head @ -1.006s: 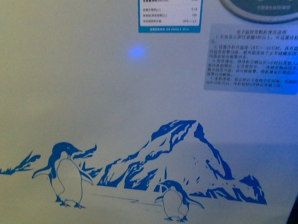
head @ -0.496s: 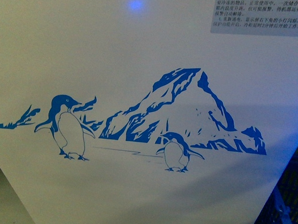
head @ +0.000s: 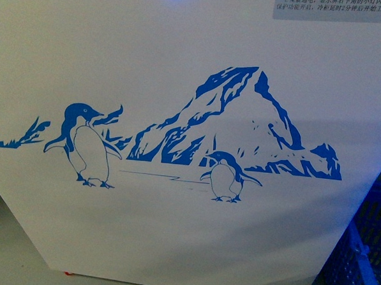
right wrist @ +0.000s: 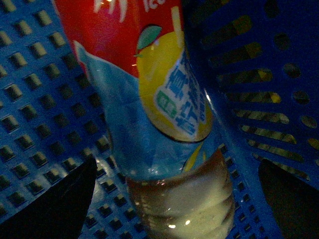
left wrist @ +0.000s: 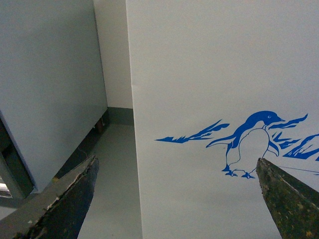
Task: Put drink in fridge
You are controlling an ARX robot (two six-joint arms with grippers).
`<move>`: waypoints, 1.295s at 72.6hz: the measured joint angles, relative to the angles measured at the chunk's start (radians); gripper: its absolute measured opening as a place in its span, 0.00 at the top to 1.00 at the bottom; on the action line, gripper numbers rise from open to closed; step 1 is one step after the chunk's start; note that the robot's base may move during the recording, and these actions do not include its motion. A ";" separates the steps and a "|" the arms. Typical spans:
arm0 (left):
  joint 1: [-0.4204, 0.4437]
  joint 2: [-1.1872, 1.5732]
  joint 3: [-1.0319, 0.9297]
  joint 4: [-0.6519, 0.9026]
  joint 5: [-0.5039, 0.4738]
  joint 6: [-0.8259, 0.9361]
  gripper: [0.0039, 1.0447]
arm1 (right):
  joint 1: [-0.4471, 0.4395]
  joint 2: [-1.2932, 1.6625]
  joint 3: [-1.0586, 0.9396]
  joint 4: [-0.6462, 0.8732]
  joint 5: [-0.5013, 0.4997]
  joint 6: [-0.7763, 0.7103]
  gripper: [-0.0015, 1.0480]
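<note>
Fridge (head: 182,53) front sits higher than before; its bottom edge now shows, floor (head: 12,254) left, blue crate (head: 356,266) right. Left gripper (left wrist: 177,199) spread wide, empty; right gripper (right wrist: 172,199) spread astride drink (right wrist: 164,99).

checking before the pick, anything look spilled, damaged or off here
Nothing spilled or askew. The fridge front is clean, and the bottle in the blue crate looks intact. Only the left gripper has scuffed fingers.

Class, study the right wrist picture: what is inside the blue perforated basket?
A drink bottle with a red, blue and yellow label and pale liquid. Its cap is out of frame, and the basket floor around it is bare.
</note>
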 joint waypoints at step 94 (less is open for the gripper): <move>0.000 0.000 0.000 0.000 0.000 0.000 0.08 | 0.051 -0.076 -0.052 -0.042 -0.176 0.002 0.58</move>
